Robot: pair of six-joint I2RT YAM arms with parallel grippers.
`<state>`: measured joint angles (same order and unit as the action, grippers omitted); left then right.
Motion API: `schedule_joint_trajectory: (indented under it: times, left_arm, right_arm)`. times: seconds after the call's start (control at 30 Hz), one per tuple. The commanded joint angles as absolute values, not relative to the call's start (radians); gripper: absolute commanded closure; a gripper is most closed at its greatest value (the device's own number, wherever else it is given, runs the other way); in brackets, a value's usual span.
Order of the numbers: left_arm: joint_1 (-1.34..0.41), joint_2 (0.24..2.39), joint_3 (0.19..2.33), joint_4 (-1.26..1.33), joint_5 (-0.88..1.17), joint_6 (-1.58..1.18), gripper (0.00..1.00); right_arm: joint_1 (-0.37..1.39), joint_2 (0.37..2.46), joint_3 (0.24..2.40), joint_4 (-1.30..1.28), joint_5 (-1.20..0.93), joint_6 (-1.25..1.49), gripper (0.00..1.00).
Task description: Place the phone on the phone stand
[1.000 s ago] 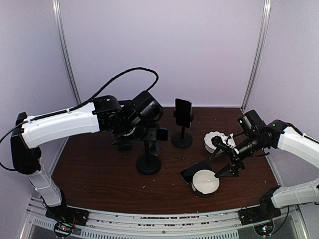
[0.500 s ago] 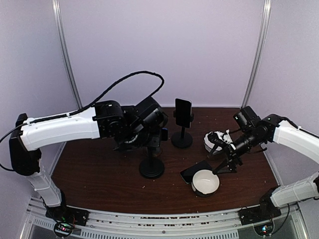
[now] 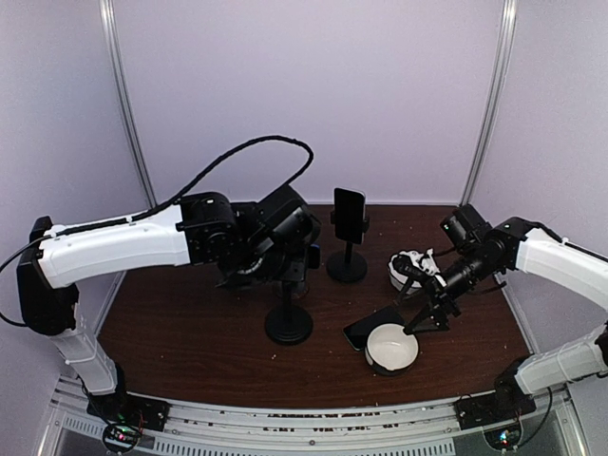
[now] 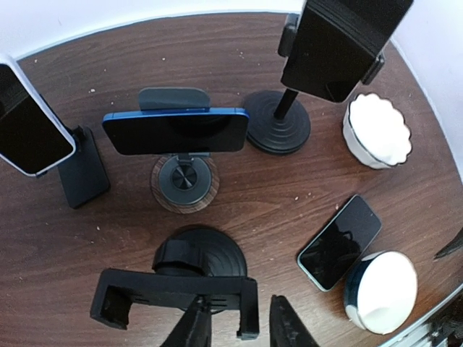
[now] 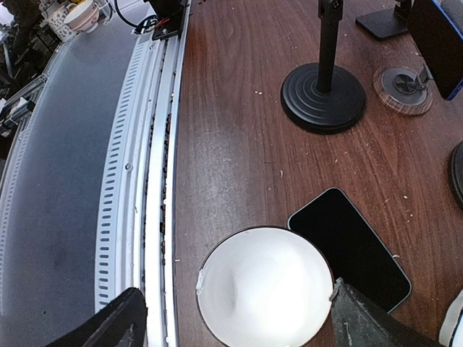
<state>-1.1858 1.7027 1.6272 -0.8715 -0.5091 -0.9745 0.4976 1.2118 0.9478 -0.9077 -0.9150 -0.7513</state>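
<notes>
- Black phone [image 3: 373,328] lies flat on the table [image 3: 190,332], just beside the white bowl [image 3: 390,348]. The right gripper [image 3: 425,321] hangs above them, jaws wide and empty.
- Left wrist: the left gripper [image 4: 239,327] shows a narrow gap about one end of the empty cradle [image 4: 173,296]; contact is unclear.
- Right wrist: best to pinch the phone across its end farthest from the bowl, squarely, before lifting.

A white bowl [image 5: 264,296] lies centred just under the right gripper [image 5: 235,289]. Ahead of the left gripper [image 4: 239,322], a blue phone [image 4: 176,131] rests on a round stand [image 4: 184,182], with a scalloped dish [image 4: 377,130] far to the right.
</notes>
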Motion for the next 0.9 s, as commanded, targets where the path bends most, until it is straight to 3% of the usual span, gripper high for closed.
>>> schedule_joint_trajectory:
  times: [0.0,0.2,0.3,0.37,0.4,0.67,0.87]
  left_arm:
    - [-1.184,1.68,1.632,-0.814,-0.505,-0.929,0.59]
    - [-1.186,1.62,1.606,-0.781,-0.482,-0.805,0.49]
    - [-1.185,1.575,1.577,-0.71,-0.45,-0.685,0.36]
    - [-1.186,1.537,1.526,-0.635,-0.425,-0.618,0.11]
    - [-1.185,1.52,1.498,-0.598,-0.421,-0.599,0.03]
    - [-1.185,1.436,1.428,-0.532,-0.517,-0.502,0.02]
    - [-1.184,1.322,1.318,-0.401,-0.546,-0.423,0.02]
  right_arm:
    - [0.503,1.252,1.027,-0.943,-0.883,-0.72,0.09]
    - [0.495,1.375,1.232,-1.141,-0.718,-0.927,0.09]
    - [0.49,1.467,1.361,-1.23,-0.638,-1.039,0.09]
    - [0.489,1.539,1.45,-1.295,-0.594,-1.095,0.1]
    - [0.489,1.572,1.486,-1.32,-0.579,-1.117,0.1]
    - [0.504,1.692,1.545,-1.288,-0.409,-1.237,0.1]
    - [0.543,1.715,1.455,-1.144,-0.233,-1.284,0.0]
